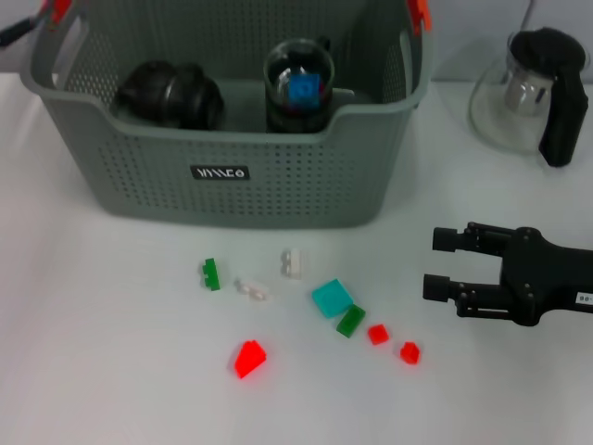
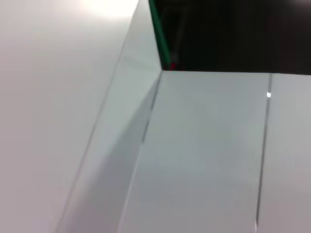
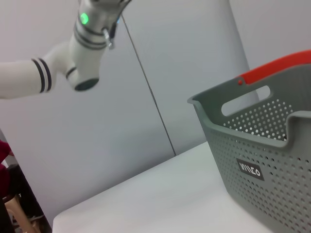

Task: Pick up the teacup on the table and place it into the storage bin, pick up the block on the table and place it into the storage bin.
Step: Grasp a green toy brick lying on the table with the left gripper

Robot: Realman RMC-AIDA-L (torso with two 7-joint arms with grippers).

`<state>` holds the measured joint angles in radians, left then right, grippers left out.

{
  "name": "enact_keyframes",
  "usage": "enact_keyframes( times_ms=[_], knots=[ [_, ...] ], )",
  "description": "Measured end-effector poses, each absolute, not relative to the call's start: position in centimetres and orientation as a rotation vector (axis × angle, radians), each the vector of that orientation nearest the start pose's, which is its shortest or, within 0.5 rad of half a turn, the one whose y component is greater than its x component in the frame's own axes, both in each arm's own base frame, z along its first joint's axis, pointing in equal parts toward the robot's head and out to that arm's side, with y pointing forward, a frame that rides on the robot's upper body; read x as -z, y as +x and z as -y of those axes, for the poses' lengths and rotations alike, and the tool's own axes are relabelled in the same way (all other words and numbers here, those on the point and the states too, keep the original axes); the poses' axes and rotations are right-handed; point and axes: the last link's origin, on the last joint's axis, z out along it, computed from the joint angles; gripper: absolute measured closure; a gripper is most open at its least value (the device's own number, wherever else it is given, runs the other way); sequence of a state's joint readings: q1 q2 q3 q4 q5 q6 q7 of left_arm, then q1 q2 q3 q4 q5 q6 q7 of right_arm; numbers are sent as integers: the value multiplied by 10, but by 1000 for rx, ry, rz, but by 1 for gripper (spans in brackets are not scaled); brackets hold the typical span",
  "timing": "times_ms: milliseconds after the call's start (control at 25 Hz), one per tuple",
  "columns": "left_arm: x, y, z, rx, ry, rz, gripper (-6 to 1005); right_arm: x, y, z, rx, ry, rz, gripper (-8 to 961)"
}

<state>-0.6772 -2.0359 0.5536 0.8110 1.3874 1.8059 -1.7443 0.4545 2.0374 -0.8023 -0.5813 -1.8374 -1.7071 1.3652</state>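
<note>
The storage bin (image 1: 232, 176) stands at the back of the table, and its near corner also shows in the right wrist view (image 3: 262, 145). Inside it a glass teacup (image 1: 298, 83) stands upright with something blue in it, beside a black rounded object (image 1: 167, 93). Several small blocks lie in front of the bin: a green one (image 1: 211, 273), two white ones (image 1: 250, 289), a teal one (image 1: 332, 298) and a larger red one (image 1: 249, 358). My right gripper (image 1: 433, 263) hovers open and empty, to the right of the blocks, fingers pointing toward them. My left gripper is out of view.
A glass teapot with a black handle (image 1: 533, 93) stands at the back right. A dark green block (image 1: 350, 321) and two small red blocks (image 1: 377, 334) lie closest to the right gripper. The white left arm (image 3: 73, 63) is raised high beyond the bin.
</note>
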Motion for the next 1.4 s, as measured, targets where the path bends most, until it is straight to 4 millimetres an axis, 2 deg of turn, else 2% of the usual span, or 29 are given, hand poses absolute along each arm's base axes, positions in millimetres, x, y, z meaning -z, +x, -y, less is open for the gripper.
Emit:
enact_keyframes(
  times_ms=[80, 120, 160, 320, 480, 520, 600, 760, 920, 1080, 1400],
  knots=[
    [-119, -163, -354, 1578, -2466, 397, 357, -1, 265, -295, -918, -2804, -674, 131],
    [-108, -180, -344, 1429, -2541, 413, 357, -1, 264, -296, -917, -2807, -668, 131],
    [-108, -180, -344, 1429, -2541, 413, 358, -1, 264, -296, -917, -2807, -668, 131],
    [-80, -215, -324, 1085, -2690, 468, 361, -1, 263, -296, -917, -2808, -666, 131],
    [-56, -242, -307, 864, -2770, 425, 366, 0, 263, -296, -919, -2810, -668, 130],
    [-46, -255, -303, 749, -2785, 406, 367, 0, 262, -296, -921, -2811, -670, 130],
    [-41, -261, -302, 699, -2788, 406, 369, 0, 263, -296, -921, -2811, -672, 130],
    [-17, -286, -303, 496, -2785, 444, 374, 0, 263, -295, -922, -2810, -674, 129],
    [4, -294, -311, 402, -2763, 437, 378, 0, 263, -295, -922, -2810, -675, 129],
    [17, -295, -323, 320, -2748, 429, 383, 0, 262, -295, -923, -2811, -674, 131],
    [29, -298, -337, 179, -2745, 412, 392, 0, 264, -294, -922, -2808, -681, 129]
  ],
)
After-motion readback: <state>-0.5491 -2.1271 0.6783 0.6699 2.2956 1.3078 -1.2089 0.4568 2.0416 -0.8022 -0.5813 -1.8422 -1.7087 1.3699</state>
